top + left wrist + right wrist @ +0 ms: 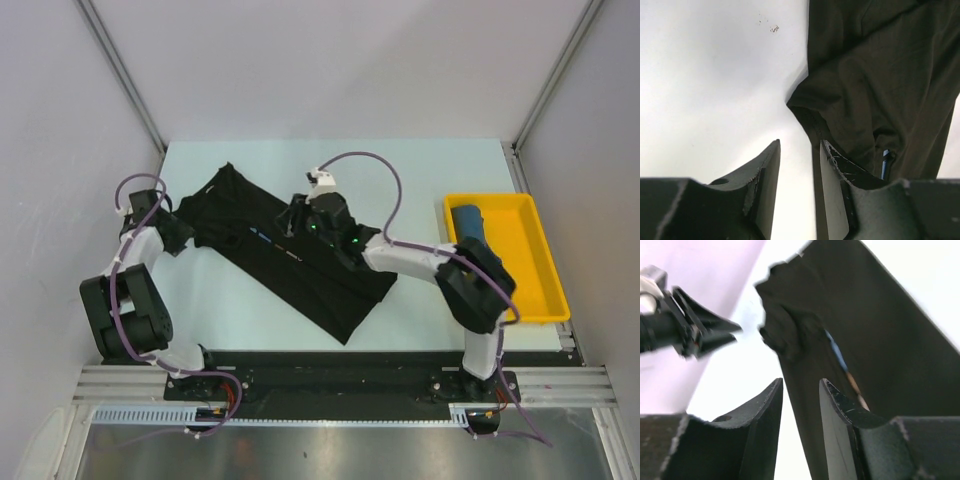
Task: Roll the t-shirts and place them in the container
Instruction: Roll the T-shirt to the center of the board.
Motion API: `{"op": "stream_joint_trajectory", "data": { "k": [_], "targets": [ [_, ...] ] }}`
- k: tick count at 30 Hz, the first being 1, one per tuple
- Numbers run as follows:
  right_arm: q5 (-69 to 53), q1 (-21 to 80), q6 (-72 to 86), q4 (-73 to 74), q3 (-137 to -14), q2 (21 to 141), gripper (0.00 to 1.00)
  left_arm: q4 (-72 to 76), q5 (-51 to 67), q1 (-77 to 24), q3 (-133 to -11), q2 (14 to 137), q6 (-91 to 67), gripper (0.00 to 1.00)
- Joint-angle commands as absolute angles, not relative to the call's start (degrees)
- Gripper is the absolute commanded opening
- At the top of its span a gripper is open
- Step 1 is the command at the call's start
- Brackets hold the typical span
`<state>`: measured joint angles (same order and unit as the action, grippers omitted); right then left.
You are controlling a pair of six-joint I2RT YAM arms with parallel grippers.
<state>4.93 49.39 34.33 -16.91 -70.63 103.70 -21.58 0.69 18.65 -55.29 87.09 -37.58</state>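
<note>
The black t-shirt [290, 275] lies as a long folded strip running diagonally across the table, its small blue and brown print [840, 357] facing up. Its upper-left end is bunched [787, 330]. My left gripper [188, 237] sits at that left end, open, with bare table and the edge of the black cloth showing between its fingers [799, 150]; the rest of the cloth [875, 75] lies just to its right. My right gripper [292, 216] hovers over the strip's upper edge, open, with the cloth edge below the gap [801, 385]. The teal-blue t-shirt [468, 222] lies rolled in the yellow tray.
The yellow tray [545, 270] stands at the table's right edge. The pale table [420, 180] is walled in at the back and on both sides. In the right wrist view the left gripper [715, 332] shows just past the bunched end.
</note>
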Motion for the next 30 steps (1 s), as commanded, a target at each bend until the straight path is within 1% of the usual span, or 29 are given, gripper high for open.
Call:
{"op": "stream_joint_trajectory", "data": {
  "k": [1, 5, 7, 8, 11, 15, 16, 17, 21, 27, 30],
  "targets": [
    [4.3, 52.4, 35.2, -28.6, -83.4, 116.5, 0.4, -20.5, 3.1, 19.8, -55.5, 84.9, -35.6, 0.41],
    [5.8, 54.8, 33.8, -21.5, -98.7, 128.7, 0.34, -20.1, 2.2, 20.0, -54.3, 84.5, -34.6, 0.39],
    [6.0, 55.5, 33.7, -18.7, -102.5, 133.7, 0.34, -20.0, 1.8, 20.0, -53.5, 84.5, -34.1, 0.39],
    [7.1, 55.7, 33.4, -16.8, -107.0, 135.1, 0.34, -20.0, 1.0, 20.0, -53.3, 84.5, -34.0, 0.39],
    [10.4, 56.6, 32.7, -11.5, -112.1, 139.1, 0.34, -19.2, 0.9, 20.2, -52.6, 84.9, -33.7, 0.39],
    [15.3, 57.0, 32.1, -8.2, -112.4, 139.3, 0.36, -17.7, 1.6, 20.2, -52.7, 86.1, -33.4, 0.4],
    [15.6, 57.0, 32.0, -8.0, -112.6, 139.5, 0.39, -17.4, 1.8, 20.2, -52.8, 86.4, -33.4, 0.4],
    [15.3, 57.0, 32.0, -7.8, -112.9, 140.3, 0.4, -17.1, 2.0, 20.3, -52.8, 86.7, -33.3, 0.4],
    [14.2, 57.0, 32.3, -4.5, -117.2, 143.0, 0.39, -16.0, 2.6, 20.2, -52.7, 87.5, -33.7, 0.4],
    [13.3, 57.1, 32.9, -3.3, -118.7, 144.6, 0.4, -15.1, 3.2, 20.2, -53.0, 88.8, -33.9, 0.4],
    [13.3, 57.1, 33.0, -2.6, -118.2, 144.5, 0.38, -14.4, 3.6, 20.2, -53.2, 89.5, -33.9, 0.41]
  ]
}}
